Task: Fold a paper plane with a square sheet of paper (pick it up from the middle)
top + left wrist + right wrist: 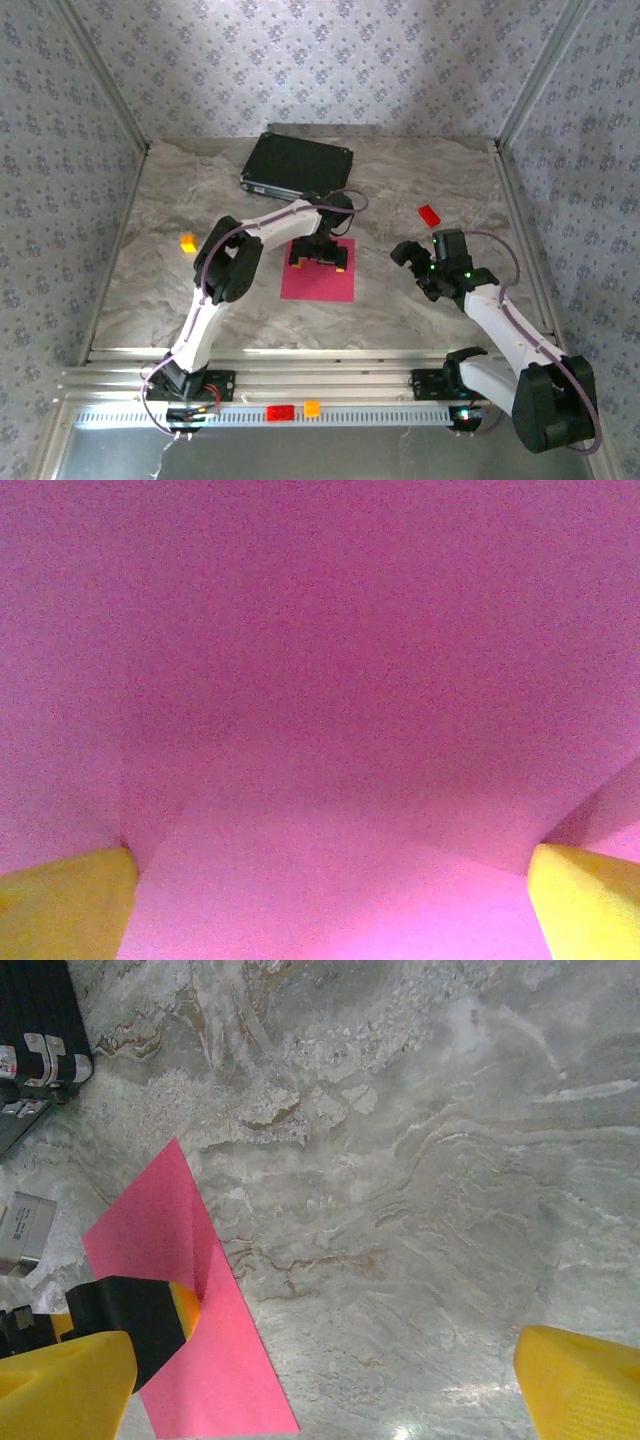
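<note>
Top view, left to right: orange cube [188,241] sits alone at mid-left of the table [400,310]. Left gripper [320,262] is at frame centre, pointing down over the paper [322,283]. Paper is a pink square lying flat on the table, just below the black case [297,166] and not touching it. Left gripper is over the paper's upper half with jaws spread wide, nothing clamped. Red block [429,214] is right of centre, apart from the paper. Right gripper [414,268] is right of the paper and off it, above bare table, jaws wide apart with nothing between them. On the bottom rail [380,385], a red piece [280,412] and an orange piece [312,408] lie side by side near the middle.

Left wrist view adds what the top can't. It shows the paper close up, with faint creases running out from the two yellow fingertips [60,905] at lower left and lower right. Both tips look to be down on the sheet. The paper between them is flat, not pinched up.

Right wrist view adds a side look. Paper is in the lower left of the frame, one corner pointing up. One left-gripper finger is planted on it, with a small pucker at the contact. The case corner is at upper left. The right gripper's own yellow tips are in the lower corners with marble between them, and the paper lies beside the left tip.
</note>
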Available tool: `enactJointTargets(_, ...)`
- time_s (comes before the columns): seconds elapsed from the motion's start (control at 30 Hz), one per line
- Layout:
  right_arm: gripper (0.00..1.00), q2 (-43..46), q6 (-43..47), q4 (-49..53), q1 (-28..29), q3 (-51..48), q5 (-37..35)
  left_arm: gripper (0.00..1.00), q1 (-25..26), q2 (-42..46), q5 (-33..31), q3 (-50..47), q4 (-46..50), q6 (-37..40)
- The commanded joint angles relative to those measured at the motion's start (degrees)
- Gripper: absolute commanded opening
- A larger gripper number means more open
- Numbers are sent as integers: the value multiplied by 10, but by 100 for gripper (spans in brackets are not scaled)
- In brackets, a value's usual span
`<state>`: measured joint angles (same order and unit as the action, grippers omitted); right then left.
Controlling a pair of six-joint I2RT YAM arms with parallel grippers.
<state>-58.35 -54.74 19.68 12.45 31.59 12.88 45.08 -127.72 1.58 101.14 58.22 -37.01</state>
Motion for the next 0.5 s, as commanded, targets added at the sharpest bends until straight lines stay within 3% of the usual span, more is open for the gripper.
enactJointTargets(0.0,99,13,9,25,-3,-7,5,100,2,-12,9,-30,-2,-11)
enactJointTargets(0.47,99,36,1,45,-1,-4,-2,99,-9,-5,49,-85,-50,-14)
